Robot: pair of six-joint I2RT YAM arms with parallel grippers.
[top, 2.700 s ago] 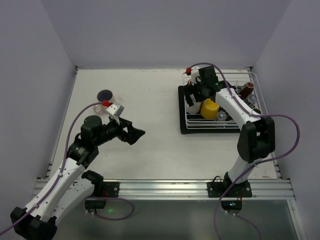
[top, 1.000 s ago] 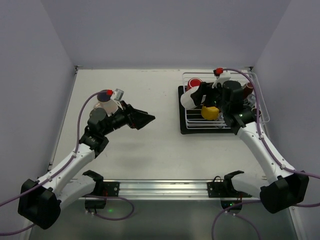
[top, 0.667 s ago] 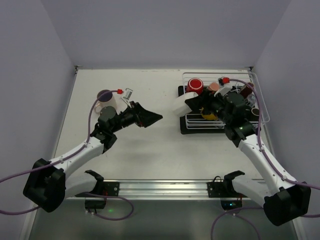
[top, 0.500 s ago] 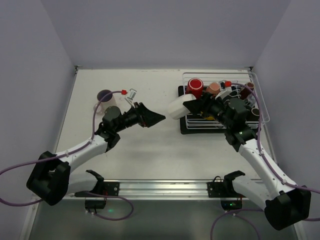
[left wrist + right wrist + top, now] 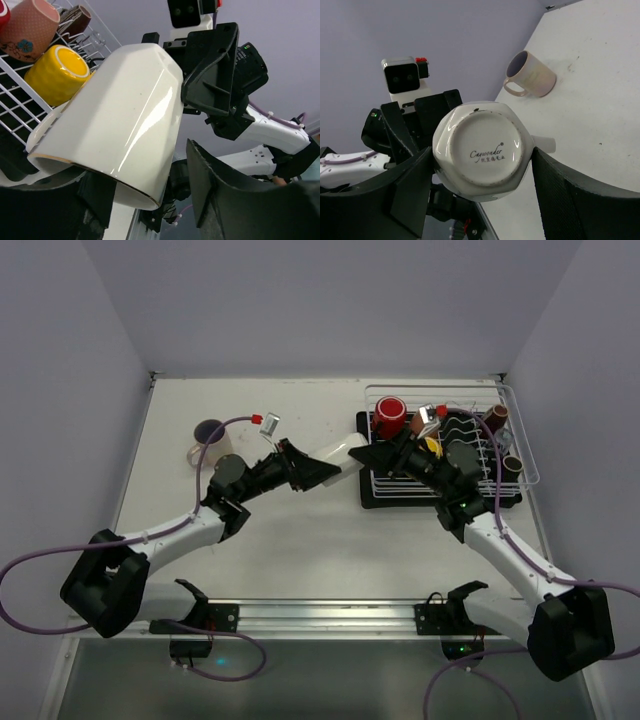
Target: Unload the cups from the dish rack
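My right gripper (image 5: 372,454) is shut on a white cup (image 5: 335,452) and holds it on its side in the air, left of the dish rack (image 5: 440,389). In the right wrist view the cup's base (image 5: 480,150) sits between my fingers (image 5: 556,180). My left gripper (image 5: 318,470) is open with one finger inside the cup's mouth and the other outside its wall; a gap shows beside one finger (image 5: 225,200). A red cup (image 5: 388,417), a yellow cup (image 5: 57,75), a pink cup (image 5: 30,30) and dark brown cups (image 5: 497,420) stay in the rack.
A cream mug with a dark inside (image 5: 208,440) stands on the table at the left, also in the right wrist view (image 5: 530,75). The rack sits on a black tray (image 5: 420,502) at the right. Walls close in the table at left, back and right.
My right gripper has carried the white cup leftward out of the rack. My left arm has swung right to meet it, and its open fingers now straddle the cup's wall, one inside and one outside.
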